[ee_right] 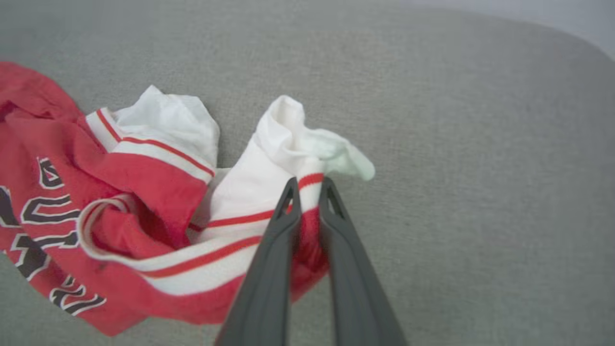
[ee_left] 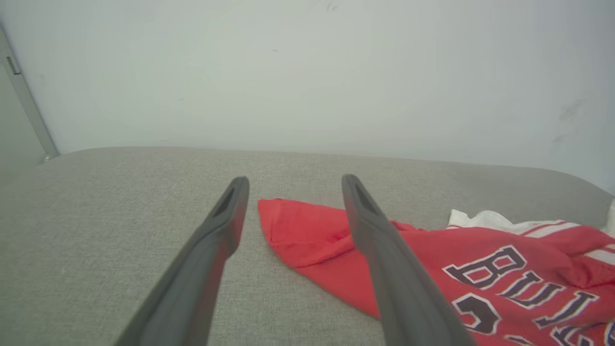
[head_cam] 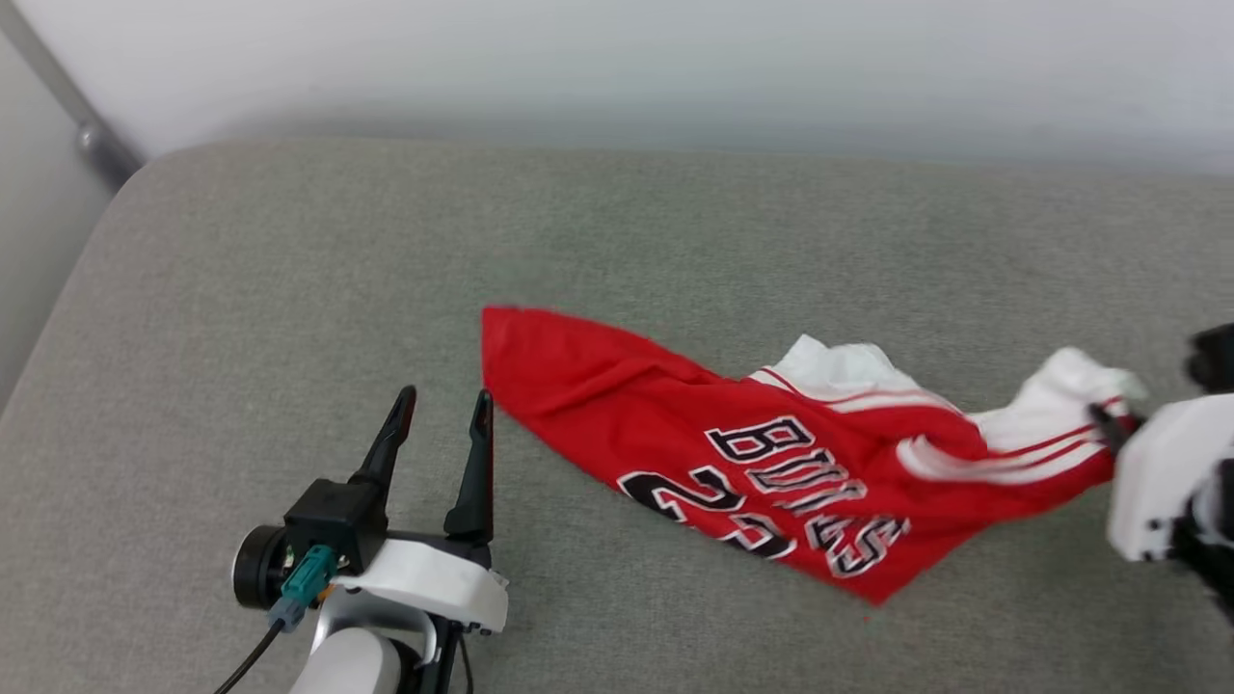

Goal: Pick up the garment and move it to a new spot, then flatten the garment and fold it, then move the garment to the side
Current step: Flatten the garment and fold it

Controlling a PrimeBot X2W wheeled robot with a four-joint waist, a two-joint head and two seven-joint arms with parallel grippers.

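Head view: a thin red jersey shirt [head_cam: 675, 424] with white sleeves, striped trim and black white-outlined letters and numbers lies rumpled on a grey woven cushion [head_cam: 289, 280], right of centre, lettering facing up.
Right gripper [ee_right: 309, 183]: dark fingers pinched almost together on a white sleeve at its red-and-white striped trim, with fabric bunched above the tips.
Left gripper [head_cam: 444, 394]: fingers spread wide, holding nothing, just beside the shirt's plain red corner.
Left wrist view: that red corner shows between the parted fingers, and a pale wall [ee_left: 307, 72] rises behind the cushion.
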